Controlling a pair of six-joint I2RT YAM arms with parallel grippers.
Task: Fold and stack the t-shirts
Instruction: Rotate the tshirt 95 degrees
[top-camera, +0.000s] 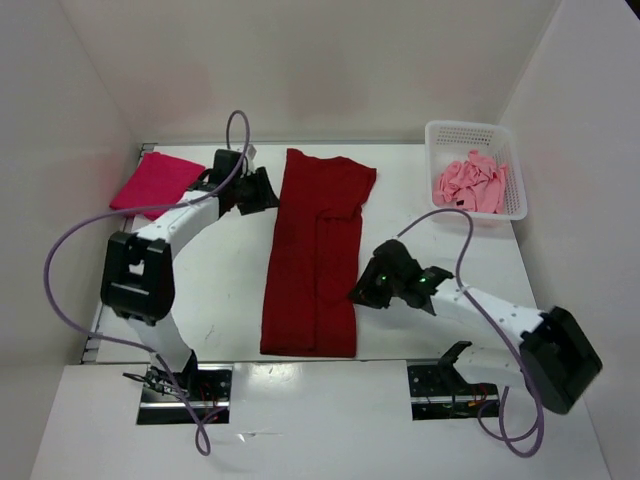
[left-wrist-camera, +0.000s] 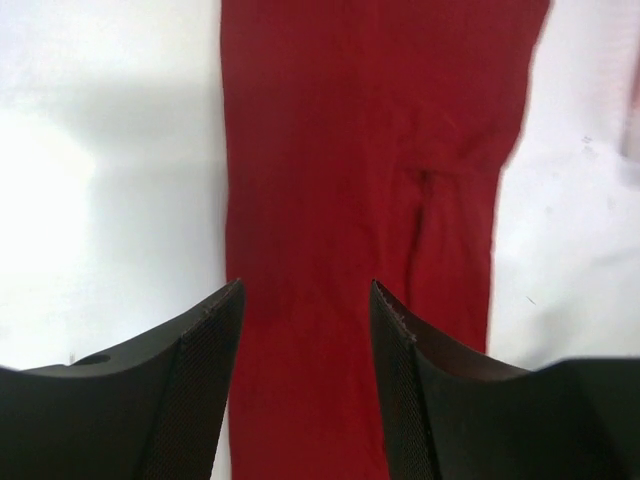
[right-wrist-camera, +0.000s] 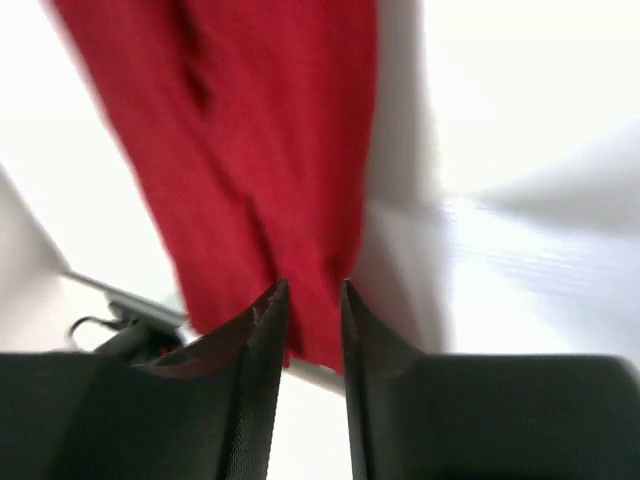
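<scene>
The darker red t-shirt (top-camera: 315, 255) lies flat in the table's middle, folded lengthwise into a long strip; it fills the left wrist view (left-wrist-camera: 360, 150) and shows blurred in the right wrist view (right-wrist-camera: 250, 150). The crimson-magenta t-shirt (top-camera: 157, 182) lies folded at the far left. The light pink t-shirt (top-camera: 472, 183) sits crumpled in the basket. My left gripper (top-camera: 262, 190) (left-wrist-camera: 305, 290) is open and empty beside the red shirt's far left edge. My right gripper (top-camera: 365, 290) (right-wrist-camera: 312, 290) is narrowly open and empty at the shirt's right edge, near its front half.
The white perforated basket (top-camera: 445, 129) stands at the far right corner. White walls close the table at the back and both sides. A metal rail (top-camera: 300, 365) runs along the near edge by the arm bases.
</scene>
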